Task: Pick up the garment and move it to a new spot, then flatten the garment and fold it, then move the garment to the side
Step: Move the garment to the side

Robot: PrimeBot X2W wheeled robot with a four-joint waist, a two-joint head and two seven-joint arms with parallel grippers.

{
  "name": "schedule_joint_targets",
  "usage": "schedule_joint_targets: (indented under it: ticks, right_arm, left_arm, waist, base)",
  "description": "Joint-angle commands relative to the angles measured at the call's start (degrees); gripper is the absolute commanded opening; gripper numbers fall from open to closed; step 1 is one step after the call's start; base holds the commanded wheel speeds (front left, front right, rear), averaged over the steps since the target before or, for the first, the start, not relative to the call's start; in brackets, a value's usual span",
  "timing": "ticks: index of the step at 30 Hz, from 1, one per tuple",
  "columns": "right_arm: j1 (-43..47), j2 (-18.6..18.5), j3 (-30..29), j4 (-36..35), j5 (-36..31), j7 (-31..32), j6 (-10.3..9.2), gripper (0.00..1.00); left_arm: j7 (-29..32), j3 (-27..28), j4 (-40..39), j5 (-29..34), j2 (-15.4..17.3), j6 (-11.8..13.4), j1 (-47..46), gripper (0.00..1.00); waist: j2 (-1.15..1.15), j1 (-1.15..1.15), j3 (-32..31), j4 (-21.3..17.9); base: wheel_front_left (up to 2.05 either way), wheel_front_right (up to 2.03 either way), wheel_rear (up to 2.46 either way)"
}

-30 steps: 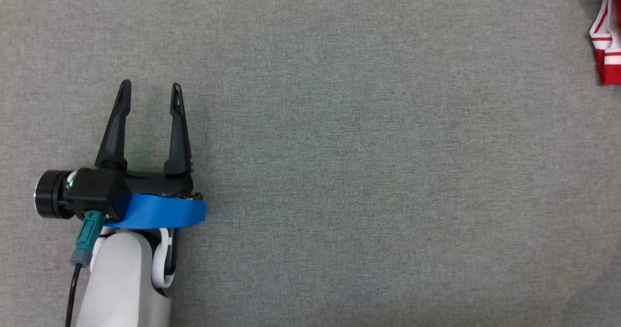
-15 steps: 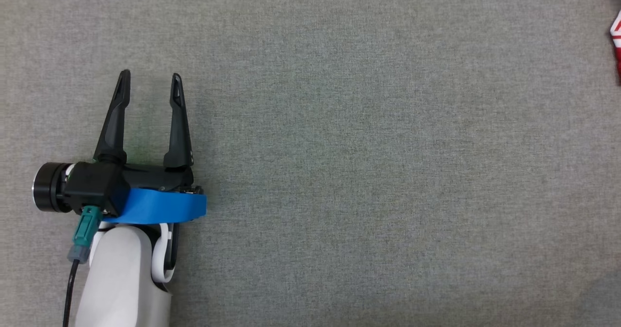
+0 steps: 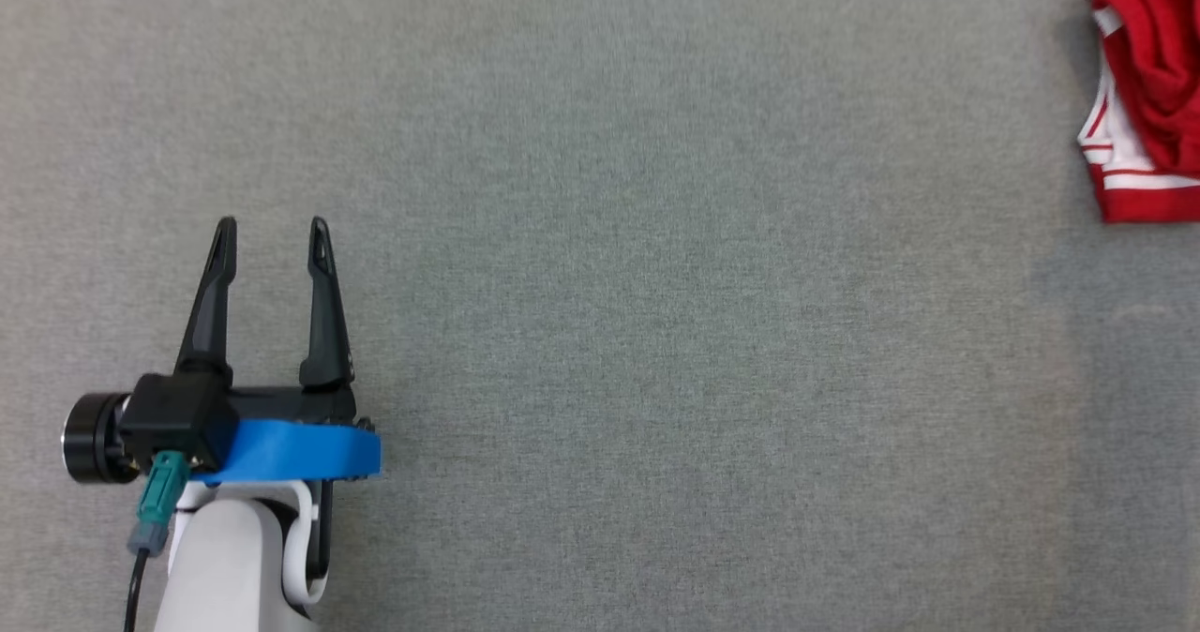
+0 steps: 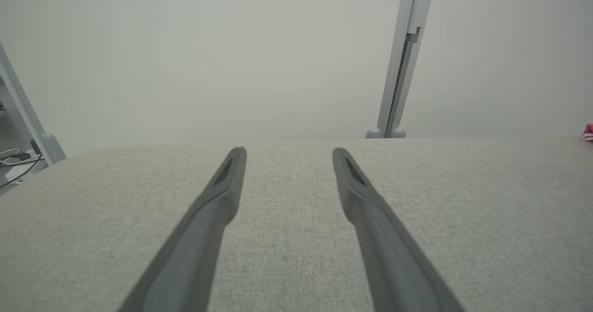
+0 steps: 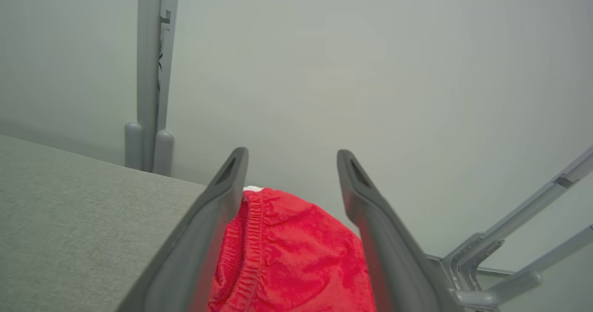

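Garment (image 3: 1148, 97), red with white stripes, lies bunched at the two o'clock edge of the grey surface (image 3: 600, 332). Nearest, at seven o'clock, the left hand (image 3: 272, 226) stands wide open, holding nothing. Farther off, the right hand (image 5: 292, 153) is spread wide, the cloth below and beyond its empty fingers.

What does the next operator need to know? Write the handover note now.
Left gripper: open, empty, over the bare table on the robot's left.
Right gripper: open, empty, with the garment below and beyond its fingers.
Garment: red with white trim, bunched at the table's right edge.
Done: it seems to sit off to the side, but no neat fold is visible.
Left: check the fold; flatten and refold if needed.
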Motion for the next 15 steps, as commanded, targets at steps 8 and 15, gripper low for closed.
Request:
schedule_joint_targets:
  ticks: [8,15]
  right_arm:
    - [8.4,8.9,5.3,-4.9,2.1,-4.3,-0.01,1.00]
    - [19.2,15.5,4.9,-8.3,4.2,-5.8,-0.01,1.00]
  left_arm:
    - [-0.2,1.6,0.7,0.0,0.3,0.4,5.2,1.00]
    - [-0.3,2.1,1.4,-0.1,0.3,0.4,9.1,1.00]
  waist:
    - [0.00,0.00,-8.0,0.2]
    - [0.00,0.00,-13.6,2.1]
  base:
    - [0.00,0.00,0.00]
    - [0.00,0.00,0.00]
